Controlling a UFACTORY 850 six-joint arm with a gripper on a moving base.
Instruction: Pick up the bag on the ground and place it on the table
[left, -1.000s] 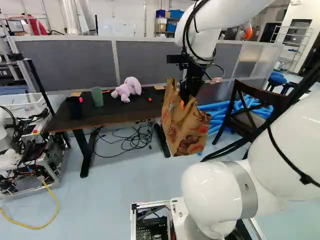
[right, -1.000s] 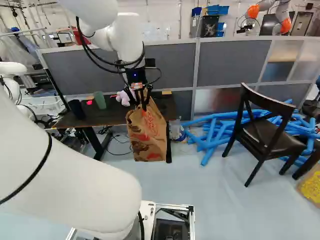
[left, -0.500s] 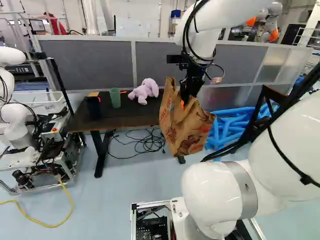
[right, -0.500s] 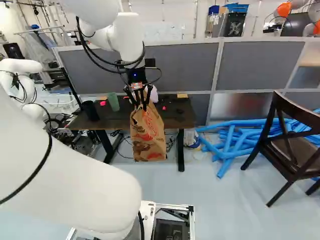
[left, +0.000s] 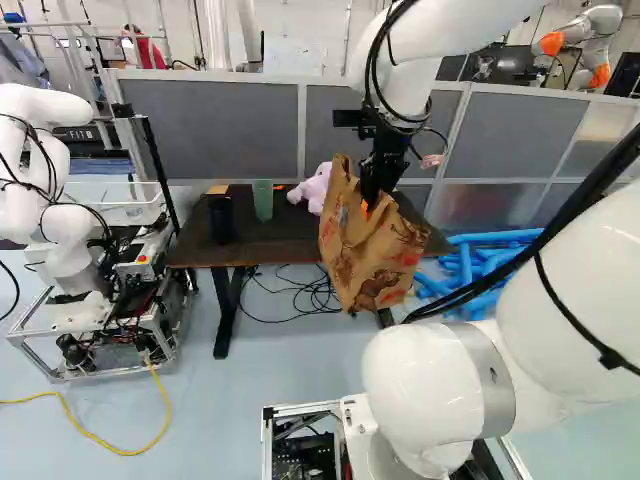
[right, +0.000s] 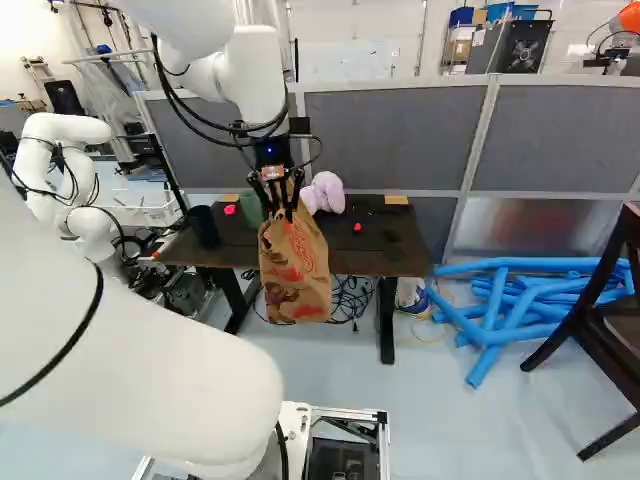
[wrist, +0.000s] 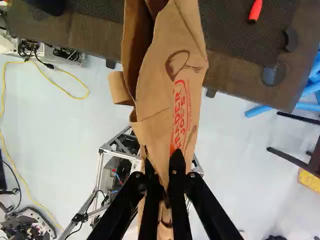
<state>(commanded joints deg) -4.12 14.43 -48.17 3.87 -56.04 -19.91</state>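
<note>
"What's the gripper got?"

"A brown paper bag, hanging by its top in front of the near edge of the dark table."

"And on the table?"

"Black cup at the left, green cup near it, purple plush right of that."

"What's off to the right?"

"Blue tubes heaped on the floor, with a dark chair farther right. Grey partition along the far side, and another robot over on the left."

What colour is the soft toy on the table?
Pale purple; the soft toy shows best in the right base view.
</note>
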